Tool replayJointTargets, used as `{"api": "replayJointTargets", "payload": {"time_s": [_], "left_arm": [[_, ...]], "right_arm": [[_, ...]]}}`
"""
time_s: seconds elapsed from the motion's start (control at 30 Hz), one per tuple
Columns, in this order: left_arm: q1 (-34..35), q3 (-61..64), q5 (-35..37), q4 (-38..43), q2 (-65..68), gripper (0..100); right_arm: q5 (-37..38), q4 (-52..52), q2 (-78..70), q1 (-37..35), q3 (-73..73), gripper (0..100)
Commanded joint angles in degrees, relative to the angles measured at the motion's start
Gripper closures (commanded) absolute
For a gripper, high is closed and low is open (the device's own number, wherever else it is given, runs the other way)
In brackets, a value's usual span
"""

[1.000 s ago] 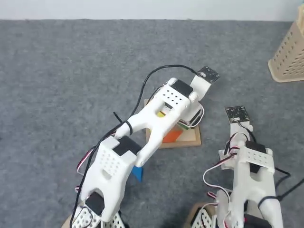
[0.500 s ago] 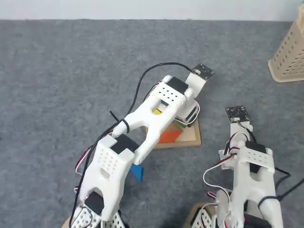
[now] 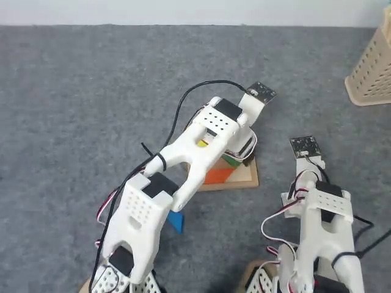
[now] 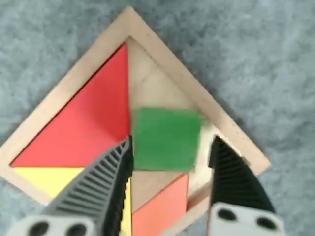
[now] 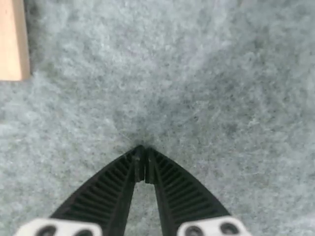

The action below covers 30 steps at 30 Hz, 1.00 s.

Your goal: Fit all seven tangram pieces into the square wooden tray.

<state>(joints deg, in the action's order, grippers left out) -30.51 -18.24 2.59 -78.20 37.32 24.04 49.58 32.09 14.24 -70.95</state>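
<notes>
The square wooden tray [image 4: 162, 51] lies on grey carpet and holds a large red triangle [image 4: 83, 123], a yellow triangle [image 4: 47, 178] and an orange piece [image 4: 160, 206]. A green square [image 4: 165, 140] lies in the tray between the fingers of my left gripper [image 4: 172, 145], which is open; one finger is at the square's edge, the other a little apart from it. In the high view the left arm [image 3: 201, 146] covers most of the tray [image 3: 247, 178]. A blue piece [image 3: 176, 221] lies on the carpet beside that arm. My right gripper [image 5: 145, 150] is shut and empty, low over carpet.
A beige basket with small holes stands at the far right edge. The tray's corner [image 5: 12, 39] shows in the right wrist view. The right arm [image 3: 321, 210] stays to the right of the tray. Open carpet spreads to the left and at the back.
The left arm's wrist shifted slightly left and toward the back over the tray a second ago, then held still. The right arm has not moved.
</notes>
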Motion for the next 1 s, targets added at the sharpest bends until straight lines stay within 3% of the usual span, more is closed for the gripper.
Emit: {"api": "replayJointTargets", "payload": {"time_s": [0.0,0.3,0.5,0.67,0.77,0.97], "left_arm": [[0.5,-2.6,-0.8,-0.9,-0.8,75],[1.8,-2.6,-0.2,-0.1,-1.3,79],[14.2,-4.4,0.8,-2.3,-10.5,90],[26.1,-4.2,-5.2,-12.0,-22.2,98],[33.5,-1.7,-9.1,-16.4,-25.1,98],[42.3,16.8,-22.2,-15.4,-28.7,93]], "right_arm": [[-0.1,-0.6,1.5,0.9,0.0,99.1],[-0.1,-0.6,1.5,0.9,0.0,99.1],[-0.1,-0.5,1.5,0.9,0.0,99.1],[-0.1,-0.5,1.5,0.9,0.0,99.1],[-0.1,-0.6,1.5,0.9,0.0,99.1],[-0.1,-0.6,1.5,0.9,0.0,99.1]]}}
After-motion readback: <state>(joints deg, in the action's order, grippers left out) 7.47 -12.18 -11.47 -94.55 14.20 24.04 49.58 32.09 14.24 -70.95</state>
